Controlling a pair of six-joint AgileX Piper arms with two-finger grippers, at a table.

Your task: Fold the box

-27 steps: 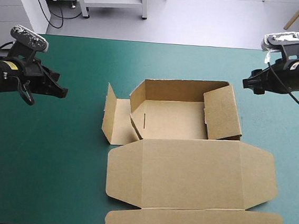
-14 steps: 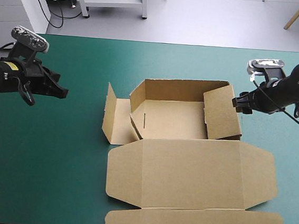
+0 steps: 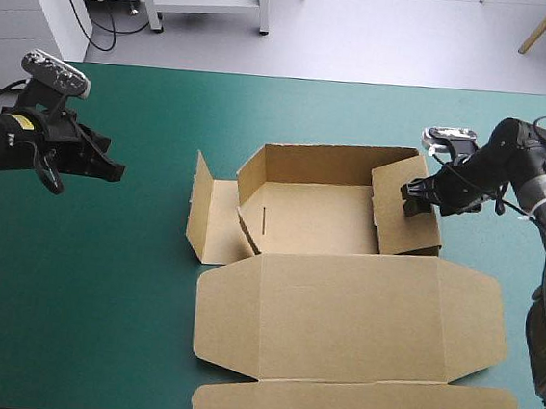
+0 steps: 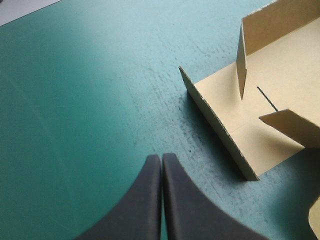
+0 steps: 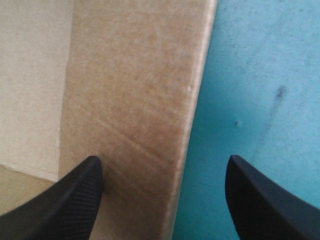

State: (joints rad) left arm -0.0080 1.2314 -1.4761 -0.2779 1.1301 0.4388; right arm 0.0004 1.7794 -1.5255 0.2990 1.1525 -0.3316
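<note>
Right gripper (image 3: 415, 201) spread wide, straddling right wall of brown box (image 3: 340, 308); left gripper (image 3: 112, 168) clenched empty, hovering well left of box

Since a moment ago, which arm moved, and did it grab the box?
The right gripper swung in from the right side of the table and came down to the box's right flap. It is open over the flap's edge and has gripped nothing yet. The left gripper, shut, and the box stayed put.
</note>
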